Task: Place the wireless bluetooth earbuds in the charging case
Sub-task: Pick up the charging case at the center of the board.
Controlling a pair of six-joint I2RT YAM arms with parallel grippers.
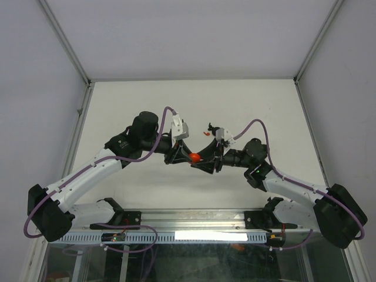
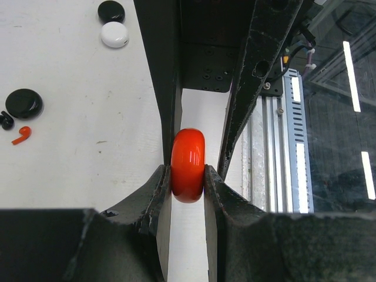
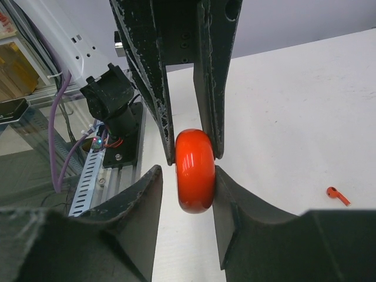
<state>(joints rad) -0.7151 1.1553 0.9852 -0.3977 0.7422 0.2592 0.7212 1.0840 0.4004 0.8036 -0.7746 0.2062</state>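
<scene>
A glossy red round charging case [image 2: 188,164] hangs edge-on above the table, closed, and my left gripper [image 2: 187,176] is shut on its two flat faces. From the opposite side my right gripper [image 3: 188,176] straddles the same red case [image 3: 195,170]. Its right finger touches the case and its left finger [image 3: 147,194] stands apart, so it is open. In the top view the case [image 1: 193,157] sits mid-table between both arms. A red earbud [image 2: 21,136] and a black earbud [image 2: 6,120] lie on the table; the red earbud [image 3: 338,195] also shows in the right wrist view.
A black round case [image 2: 23,103] lies by the earbuds. Another black case [image 2: 110,10] and a white case [image 2: 114,35] lie farther off. The metal rail [image 2: 276,147] and cables mark the table's near edge.
</scene>
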